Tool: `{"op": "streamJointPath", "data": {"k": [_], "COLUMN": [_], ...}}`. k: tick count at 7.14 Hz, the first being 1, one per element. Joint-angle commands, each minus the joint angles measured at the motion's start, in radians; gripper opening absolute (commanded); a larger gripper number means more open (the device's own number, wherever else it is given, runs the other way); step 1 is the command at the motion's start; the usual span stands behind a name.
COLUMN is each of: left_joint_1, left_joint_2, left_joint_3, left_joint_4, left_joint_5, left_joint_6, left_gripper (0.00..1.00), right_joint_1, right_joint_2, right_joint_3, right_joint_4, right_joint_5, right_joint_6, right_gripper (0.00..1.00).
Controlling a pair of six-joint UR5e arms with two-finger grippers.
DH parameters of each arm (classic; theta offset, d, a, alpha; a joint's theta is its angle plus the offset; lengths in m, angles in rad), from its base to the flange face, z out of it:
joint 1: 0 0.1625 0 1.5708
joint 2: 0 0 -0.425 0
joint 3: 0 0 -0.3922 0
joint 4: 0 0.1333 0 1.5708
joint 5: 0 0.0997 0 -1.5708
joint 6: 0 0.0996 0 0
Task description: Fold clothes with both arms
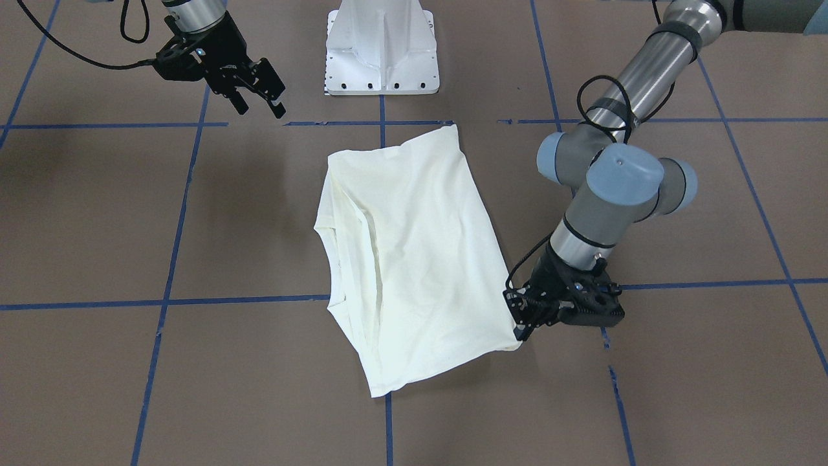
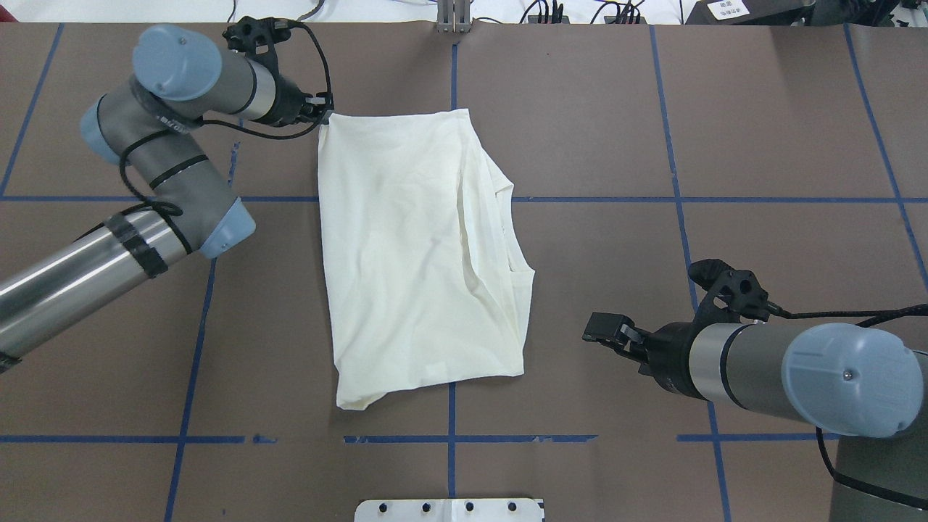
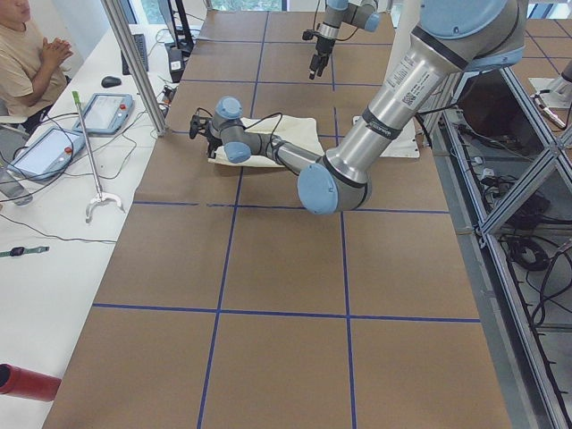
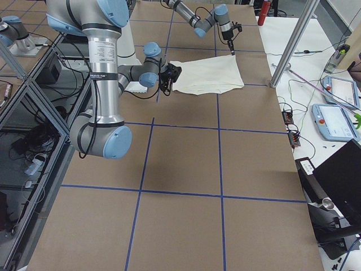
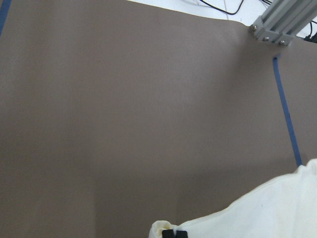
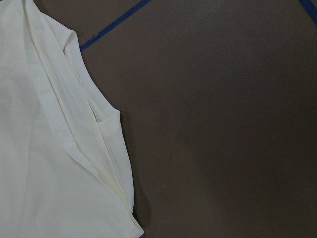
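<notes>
The cream-white shirt (image 2: 413, 254) lies folded on the brown table, plain side up, with layered edges on its right side in the overhead view. No print shows. My left gripper (image 2: 322, 116) is raised off the table at the shirt's far left corner and shut on it. The left wrist view shows the black fingertips (image 5: 168, 233) with cloth (image 5: 267, 208) bunched around them. In the front-facing view this gripper (image 1: 521, 330) sits at the shirt's (image 1: 407, 259) near corner. My right gripper (image 1: 259, 97) is open and empty, raised off the table to the shirt's right (image 2: 602, 328). The right wrist view shows only the shirt's folded edge (image 6: 44, 163).
The white pedestal base (image 1: 381, 52) stands at the robot's side of the table. Blue tape lines (image 2: 449, 199) grid the brown surface. A metal post (image 2: 454, 18) stands at the far edge. An operator (image 3: 27, 54) sits by a side table with tablets.
</notes>
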State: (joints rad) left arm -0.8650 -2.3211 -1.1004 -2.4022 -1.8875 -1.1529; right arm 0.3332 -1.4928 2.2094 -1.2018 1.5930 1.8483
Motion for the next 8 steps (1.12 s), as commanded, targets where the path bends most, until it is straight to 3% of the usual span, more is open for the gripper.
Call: {"op": "streamJointPath", "data": {"k": [1, 2, 3, 4, 6, 8], "left_joint_1": [-0.025, -0.038, -0.063, -0.065, -0.065, -0.065], "left_joint_2": [-0.034, 0.039, 0.096, 0.117, 0.12, 0.123], "left_joint_3": [-0.017, -0.1, -0.155, -0.17, -0.17, -0.173], "left_joint_4": [-0.022, -0.025, -0.029, -0.029, -0.025, -0.022], "left_joint_5": [-0.008, -0.068, -0.111, -0.111, -0.111, -0.11], "left_joint_6": [-0.002, -0.001, 0.004, 0.005, 0.005, 0.007], "left_gripper": [0.47, 0.47, 0.47, 0.47, 0.47, 0.47], "right_joint_1": [0.032, 0.049, 0.067, 0.091, 0.112, 0.118], "right_joint_2": [0.148, 0.237, 0.347, 0.438, 0.604, 0.632], "right_joint_3": [-0.139, -0.228, -0.302, -0.377, -0.599, -0.681], "right_joint_4": [-0.012, -0.025, -0.13, -0.204, -0.206, -0.219], "right_joint_5": [0.004, 0.005, 0.01, 0.025, 0.041, 0.05], "right_joint_6": [-0.001, -0.038, -0.146, -0.247, -0.317, -0.446], "right_gripper": [1.0, 1.0, 1.0, 1.0, 1.0, 1.0]}}
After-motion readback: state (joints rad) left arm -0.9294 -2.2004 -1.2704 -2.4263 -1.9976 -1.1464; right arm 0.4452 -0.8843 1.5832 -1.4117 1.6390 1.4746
